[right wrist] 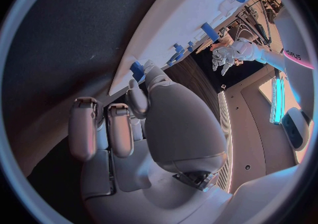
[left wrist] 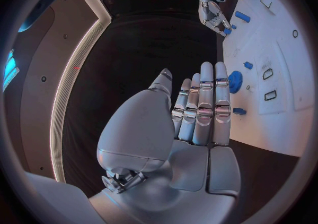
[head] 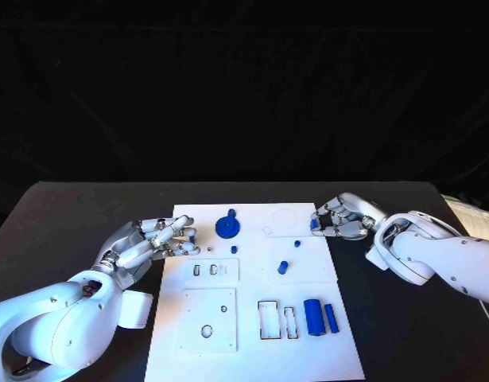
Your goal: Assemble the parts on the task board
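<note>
Task board (head: 256, 318): flat white rectangular plate, matte, lying in the middle of the black surface (head: 83, 207) between the two arms; it carries rectangular and oval cut-outs and a raised white panel at its near left.
Parts: small blue pieces on the board: a round disc with a stem (head: 228, 227) near the far edge, a short peg (head: 282, 267) mid-board, a thick cylinder (head: 313, 317) and a thinner bar (head: 330, 318) side by side near the right edge.
Writing: dark lettering on the robot's body in the right wrist view, too small to read with certainty.
Left hand (head: 153, 241): silver, jointed metal; fingers straight and held side by side, holding nothing, at the board's left edge near the disc.
Right hand (head: 342, 217): silver; fingers curled in at the board's far right corner, a small blue piece (right wrist: 137, 68) at the fingertips; whether it is pinched I cannot tell.
Arms: smooth glossy white shells.
</note>
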You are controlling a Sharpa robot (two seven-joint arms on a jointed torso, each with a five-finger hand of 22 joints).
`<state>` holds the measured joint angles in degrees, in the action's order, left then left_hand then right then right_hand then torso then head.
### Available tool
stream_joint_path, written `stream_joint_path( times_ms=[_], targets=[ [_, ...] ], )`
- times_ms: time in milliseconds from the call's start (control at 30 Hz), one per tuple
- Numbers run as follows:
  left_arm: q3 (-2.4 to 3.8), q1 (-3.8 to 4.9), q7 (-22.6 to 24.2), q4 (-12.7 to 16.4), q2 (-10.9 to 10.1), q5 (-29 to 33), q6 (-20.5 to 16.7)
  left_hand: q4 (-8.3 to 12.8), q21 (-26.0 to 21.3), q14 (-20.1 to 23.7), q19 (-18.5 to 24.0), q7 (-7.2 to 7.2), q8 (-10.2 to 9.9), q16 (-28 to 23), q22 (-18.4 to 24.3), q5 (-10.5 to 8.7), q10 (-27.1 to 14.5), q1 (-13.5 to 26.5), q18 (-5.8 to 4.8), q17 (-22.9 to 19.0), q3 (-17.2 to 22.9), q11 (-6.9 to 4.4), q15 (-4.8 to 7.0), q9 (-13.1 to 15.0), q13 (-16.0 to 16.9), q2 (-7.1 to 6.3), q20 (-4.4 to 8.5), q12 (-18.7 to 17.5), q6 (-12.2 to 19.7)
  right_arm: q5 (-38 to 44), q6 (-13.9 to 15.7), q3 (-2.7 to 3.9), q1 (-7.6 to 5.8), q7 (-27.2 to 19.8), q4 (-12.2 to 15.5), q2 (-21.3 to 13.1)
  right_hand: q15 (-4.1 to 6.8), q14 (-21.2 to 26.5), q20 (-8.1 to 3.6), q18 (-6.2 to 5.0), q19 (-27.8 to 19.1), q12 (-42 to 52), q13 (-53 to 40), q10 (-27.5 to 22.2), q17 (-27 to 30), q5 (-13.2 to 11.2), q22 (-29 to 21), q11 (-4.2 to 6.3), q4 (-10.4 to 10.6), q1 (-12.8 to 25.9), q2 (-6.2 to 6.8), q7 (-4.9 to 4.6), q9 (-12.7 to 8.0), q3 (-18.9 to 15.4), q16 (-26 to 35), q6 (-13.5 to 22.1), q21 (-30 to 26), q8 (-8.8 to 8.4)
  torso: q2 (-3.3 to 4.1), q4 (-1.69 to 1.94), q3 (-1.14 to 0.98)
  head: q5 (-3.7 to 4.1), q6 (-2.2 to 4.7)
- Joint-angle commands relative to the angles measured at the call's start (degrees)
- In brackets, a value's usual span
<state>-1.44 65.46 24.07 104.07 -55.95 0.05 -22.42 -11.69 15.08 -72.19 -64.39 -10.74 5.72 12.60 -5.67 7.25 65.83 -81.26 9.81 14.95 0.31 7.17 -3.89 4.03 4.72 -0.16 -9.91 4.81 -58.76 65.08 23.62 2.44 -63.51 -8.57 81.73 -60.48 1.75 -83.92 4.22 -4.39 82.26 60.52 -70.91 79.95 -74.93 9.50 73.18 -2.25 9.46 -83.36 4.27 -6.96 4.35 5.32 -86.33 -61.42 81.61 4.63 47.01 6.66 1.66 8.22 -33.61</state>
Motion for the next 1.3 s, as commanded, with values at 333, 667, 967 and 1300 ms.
stream_joint_path(
  times_ms=[333,667,967,1300],
  targets=[
    [0.02,0.04,0.40,0.04,0.07,0.08,0.84,0.11,-0.28,0.09,-0.29,-0.27,-0.21,-0.13,0.06,-0.26,-0.14,-0.34,0.66,0.06,-0.13,0.34,-0.10,-0.05,-0.05,0.18,-0.24,-0.39,0.04,1.75,-1.82,0.01,0.16,-0.37,-0.53,0.71,0.96,-4.83,-0.71,1.05,0.33,0.54,-0.23,0.36,-9.06,-1.45,0.77,1.03,-1.31,-1.75,-1.90,0.76,0.27,1.36,-0.68,-2.72,0.49,0.84,-0.01,0.03,0.01,-0.11,-0.18],
    [0.02,0.04,0.42,0.01,0.09,0.08,0.81,0.19,-0.32,0.13,-0.28,-0.28,-0.26,-0.19,0.08,-0.25,-0.11,-0.46,0.67,0.18,-0.10,0.34,-0.09,-0.04,-0.05,0.26,-0.24,-0.45,0.01,2.72,-0.30,0.02,0.18,0.53,-0.77,1.37,1.57,-5.03,-1.20,1.13,0.55,1.29,-0.82,0.85,-10.06,-2.18,1.27,1.84,-1.93,-1.98,-3.33,1.84,0.72,2.43,-1.17,-5.50,0.75,1.80,-0.02,0.02,0.02,-0.13,-0.41],
    [0.02,0.03,0.48,-0.49,0.09,0.08,1.03,0.19,-0.32,0.13,-0.28,-0.28,-0.26,-0.19,0.08,-0.25,-0.11,-0.46,0.67,0.18,-0.10,0.34,-0.09,-0.04,-0.05,0.26,-0.24,-0.45,0.01,-0.31,2.49,0.64,-0.17,1.42,1.94,1.69,2.29,-5.24,-1.89,1.22,0.77,2.11,-1.43,1.47,-11.06,-3.36,1.73,2.66,-2.30,-1.41,-4.52,2.87,1.34,3.40,-1.66,-7.25,0.99,2.74,-0.19,0.00,0.04,-0.40,-0.42],
    [0.01,0.03,0.93,-2.12,0.37,0.78,1.15,0.21,-0.33,0.14,-0.28,-0.28,-0.28,-0.21,0.09,-0.25,-0.10,-0.50,0.67,0.22,-0.09,0.34,-0.09,-0.03,-0.05,0.30,-0.24,-0.47,0.00,1.60,3.60,0.89,-1.76,6.10,7.71,3.94,2.50,-5.32,-2.13,1.16,0.65,1.44,-1.08,1.46,-11.50,-3.03,1.44,2.85,-1.90,-0.06,-4.88,3.06,1.51,3.49,-1.87,-7.22,0.85,2.78,-0.92,0.02,0.38,-0.66,-0.99]
  ],
)
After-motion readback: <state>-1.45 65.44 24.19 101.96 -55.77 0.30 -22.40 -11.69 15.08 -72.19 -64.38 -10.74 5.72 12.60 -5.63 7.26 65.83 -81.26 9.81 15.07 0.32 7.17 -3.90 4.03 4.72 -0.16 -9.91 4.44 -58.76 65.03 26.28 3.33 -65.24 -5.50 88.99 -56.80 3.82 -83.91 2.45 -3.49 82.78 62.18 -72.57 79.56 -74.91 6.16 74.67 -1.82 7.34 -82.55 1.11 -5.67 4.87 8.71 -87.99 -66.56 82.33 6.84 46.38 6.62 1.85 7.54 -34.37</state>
